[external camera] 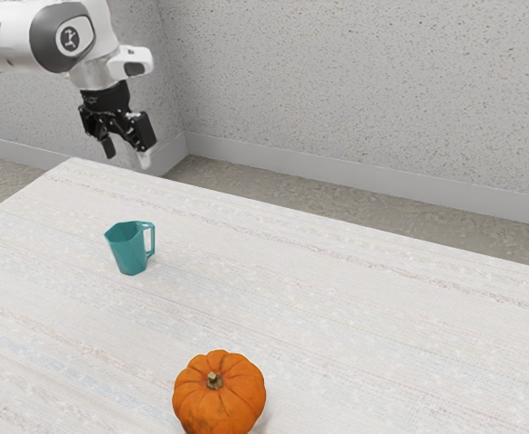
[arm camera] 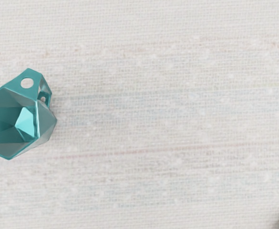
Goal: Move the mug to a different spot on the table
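- Closest to the camera in the exterior view sits an orange pumpkin (external camera: 219,393). It has a short brown stem and rests near the front edge of the pale wooden table (external camera: 382,316).
- Farther back, toward the exterior view's left, stands the teal mug (external camera: 130,247). It is upright on the table, well apart from the pumpkin.
- The mug has flat, angled sides, like a cut gem. Its handle (external camera: 148,240) is a thin loop that points toward the exterior view's right.
- In the wrist view the mug (arm camera: 17,121) is seen from above. It is empty and teal on the inside too.
- Farther back and high up hangs the black gripper (external camera: 125,149). Its two fingers are spread apart and hold nothing.
- The gripper is high above the mug and does not touch it.
- Behind it all are a strip of floor (external camera: 336,194) and a bumpy gray wall (external camera: 354,81).
- I think the job has hardly begun. The mug has not been picked up yet.
- What is left: come down over the mug, grab it, lift it, carry it to a bare spot on the table, and let go.
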`<state>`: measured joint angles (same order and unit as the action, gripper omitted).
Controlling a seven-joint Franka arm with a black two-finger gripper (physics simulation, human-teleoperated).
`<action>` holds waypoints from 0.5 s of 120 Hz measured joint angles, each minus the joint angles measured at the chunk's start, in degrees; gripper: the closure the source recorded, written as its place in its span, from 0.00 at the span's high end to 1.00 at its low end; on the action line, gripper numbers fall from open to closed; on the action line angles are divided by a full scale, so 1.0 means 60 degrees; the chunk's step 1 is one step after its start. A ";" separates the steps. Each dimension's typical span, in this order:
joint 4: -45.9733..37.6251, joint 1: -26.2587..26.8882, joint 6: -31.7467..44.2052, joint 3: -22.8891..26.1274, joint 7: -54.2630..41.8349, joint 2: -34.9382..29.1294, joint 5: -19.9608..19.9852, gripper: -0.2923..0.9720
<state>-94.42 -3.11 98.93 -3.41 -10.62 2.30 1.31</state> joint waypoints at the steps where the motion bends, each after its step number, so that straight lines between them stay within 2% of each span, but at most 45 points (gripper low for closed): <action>1: 0.0002 -0.0011 0.0003 -0.0001 -0.0013 0.0012 0.0000 0.75; 24: 0.0575 0.0096 0.0060 0.0134 -0.0295 0.0735 -0.0049 0.75; 44: 0.2554 0.0231 0.0039 0.0848 -0.0512 0.2812 -0.0264 0.75; 60: 0.3593 -0.0168 0.0040 0.1500 -0.0803 0.4241 -0.0643 0.75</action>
<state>-72.86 -4.11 99.16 5.59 -15.43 27.75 -2.55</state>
